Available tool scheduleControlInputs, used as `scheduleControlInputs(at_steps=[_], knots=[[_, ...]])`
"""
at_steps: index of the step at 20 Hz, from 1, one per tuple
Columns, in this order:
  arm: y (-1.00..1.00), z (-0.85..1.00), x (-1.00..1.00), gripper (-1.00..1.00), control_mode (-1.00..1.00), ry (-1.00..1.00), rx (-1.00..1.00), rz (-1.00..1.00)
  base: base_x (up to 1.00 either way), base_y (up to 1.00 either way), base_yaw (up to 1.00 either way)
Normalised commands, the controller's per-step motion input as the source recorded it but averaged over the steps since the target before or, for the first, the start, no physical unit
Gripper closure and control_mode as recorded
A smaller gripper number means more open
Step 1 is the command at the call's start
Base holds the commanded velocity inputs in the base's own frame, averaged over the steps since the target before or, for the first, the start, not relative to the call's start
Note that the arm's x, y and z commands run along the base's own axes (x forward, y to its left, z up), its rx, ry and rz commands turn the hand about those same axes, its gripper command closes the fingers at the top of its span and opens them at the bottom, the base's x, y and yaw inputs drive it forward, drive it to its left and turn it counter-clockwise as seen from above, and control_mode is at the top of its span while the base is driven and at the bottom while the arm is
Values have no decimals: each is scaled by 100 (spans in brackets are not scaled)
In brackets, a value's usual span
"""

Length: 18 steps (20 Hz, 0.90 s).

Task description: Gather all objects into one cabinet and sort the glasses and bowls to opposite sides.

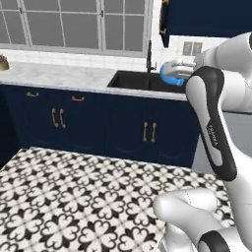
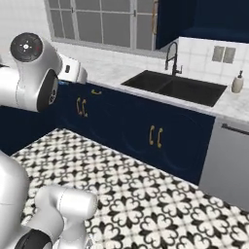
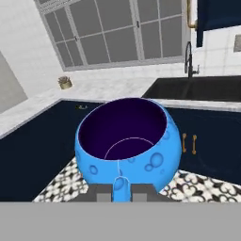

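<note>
The fingers (image 3: 121,192) were closed on the handle of the blue cup (image 3: 128,143), one dark tip on each side of the handle at the bottom of the hand view. The cup was held up in the air, clear of any table, its mouth tilted toward the camera so the dark purple inside showed. Below and beyond it lay the patterned floor (image 3: 61,181) and the navy cabinet fronts (image 3: 209,141).

In the left base view, a blue sliver of the cup (image 1: 171,78) showed beside the white arm (image 1: 211,123), in front of the black sink (image 1: 135,80) set in the marble table (image 1: 54,76). The faucet (image 2: 171,57) rose behind the sink, and a soap dispenser (image 2: 237,82) stood at the sink's right end, near the back edge of the table.
</note>
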Motion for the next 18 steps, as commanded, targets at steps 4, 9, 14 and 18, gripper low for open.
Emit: scheduleControlInputs(at_steps=[4,9,14,18], knots=[[0,0,0,100,100,0,0,0,0,39,54],[0,0,0,100,100,0,0,0,7,42,55],[0,0,0,100,100,0,0,0,5,40,56],[0,0,0,100,100,0,0,0,5,31,59]])
